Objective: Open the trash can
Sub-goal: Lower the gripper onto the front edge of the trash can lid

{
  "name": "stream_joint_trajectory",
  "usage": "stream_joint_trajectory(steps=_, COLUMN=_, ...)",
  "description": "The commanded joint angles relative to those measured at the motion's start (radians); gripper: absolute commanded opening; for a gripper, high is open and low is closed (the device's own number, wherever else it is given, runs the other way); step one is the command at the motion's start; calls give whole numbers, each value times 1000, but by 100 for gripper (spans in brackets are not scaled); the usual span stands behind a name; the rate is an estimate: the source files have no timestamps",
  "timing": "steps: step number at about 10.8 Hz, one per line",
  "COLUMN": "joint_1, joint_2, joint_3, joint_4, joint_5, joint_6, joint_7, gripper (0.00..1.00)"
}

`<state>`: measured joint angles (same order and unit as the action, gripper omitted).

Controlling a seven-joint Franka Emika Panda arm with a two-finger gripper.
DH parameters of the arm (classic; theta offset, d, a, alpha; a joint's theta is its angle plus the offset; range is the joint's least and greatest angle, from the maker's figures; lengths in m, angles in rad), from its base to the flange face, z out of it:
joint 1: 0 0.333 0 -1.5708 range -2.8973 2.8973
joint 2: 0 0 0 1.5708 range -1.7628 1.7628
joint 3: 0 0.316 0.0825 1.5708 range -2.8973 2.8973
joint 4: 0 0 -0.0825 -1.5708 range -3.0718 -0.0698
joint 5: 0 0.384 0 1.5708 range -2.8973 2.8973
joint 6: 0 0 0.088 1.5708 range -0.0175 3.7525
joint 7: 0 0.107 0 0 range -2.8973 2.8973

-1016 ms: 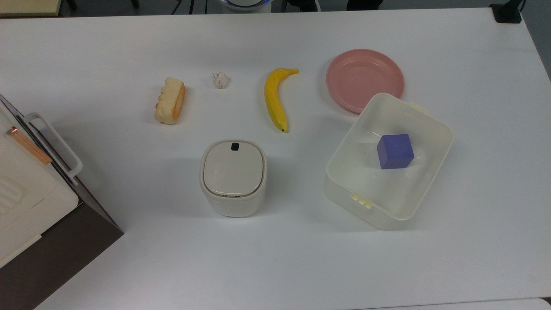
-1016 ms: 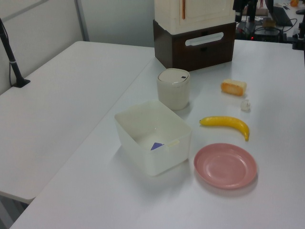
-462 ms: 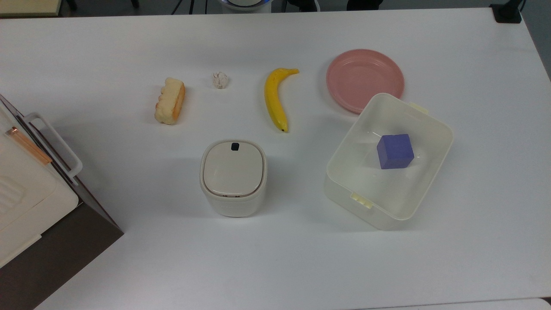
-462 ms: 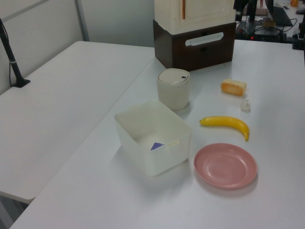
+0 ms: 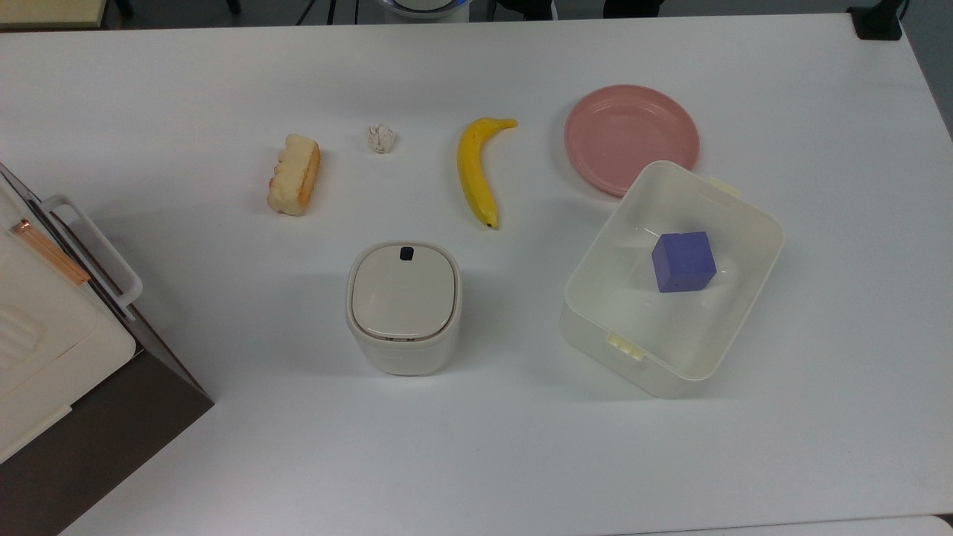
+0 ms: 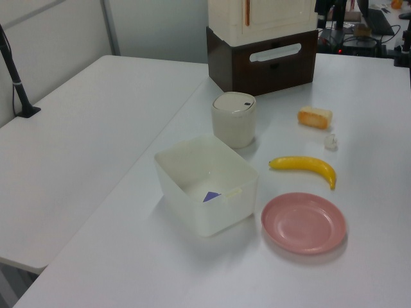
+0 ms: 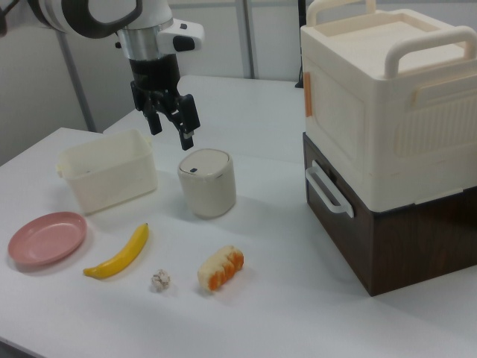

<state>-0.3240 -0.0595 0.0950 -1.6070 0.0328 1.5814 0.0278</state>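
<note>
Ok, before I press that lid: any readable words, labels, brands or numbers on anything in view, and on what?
None can be read.
The trash can: blank lid, a plain black button, no lettering.
The tub, purple cube, pink plate, banana and stacked cream boxes: no print visible.

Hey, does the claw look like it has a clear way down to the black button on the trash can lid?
Probably yes. The claw hangs open high up, off to the side of the trash can in the right view, and nothing lies on the lid or between it and the black button.
</note>
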Motion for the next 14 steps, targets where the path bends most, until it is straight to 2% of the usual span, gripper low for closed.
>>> stream_joint_trajectory(steps=1, joint_1=5, joint_2=-6, joint_3=-6, joint_4=2, joint_5=-10, joint_6=-14, joint_7=-20, gripper=100)
stream_joint_trajectory(steps=4, joint_1=-3, joint_2=-8, joint_3=-9, joint_4=1, joint_5=-10, joint_6=-20, joint_7=-107, gripper=100)
stream_joint_trajectory(steps=5, joint_1=-7, joint_2=-8, joint_3=-9, joint_4=-1, joint_5=-10, joint_6=-18, joint_7=-108, gripper=96)
stream_joint_trajectory(steps=7, joint_1=5, joint_2=1, joint_3=-6, joint_4=-5, joint_5=-17, joint_6=-20, joint_7=-120, gripper=48)
stream_joint_trajectory(steps=8, joint_1=25, joint_2=32, joint_3=2, joint_4=-1, joint_5=-55, joint_6=-26, joint_7=-117, gripper=33)
stream_joint_trajectory(steps=9, joint_1=66, joint_2=61, joint_3=2, joint_4=5, joint_5=-118, joint_6=-26, joint_7=-112, gripper=8)
stream_joint_trajectory(steps=10, joint_1=88, joint_2=99, joint_3=2, joint_4=31, joint_5=-160, joint_6=-29, joint_7=-109, gripper=0)
stream_joint_trajectory(steps=12, joint_1=111, joint_2=182, joint_3=-1, joint_4=111, joint_5=-168, joint_6=-29, joint_7=-80, gripper=0)
stream_joint_trajectory(steps=14, joint_1=149, joint_2=281, joint_3=-4, joint_4=185, joint_5=-218, joint_6=-23, joint_7=-11, gripper=0)
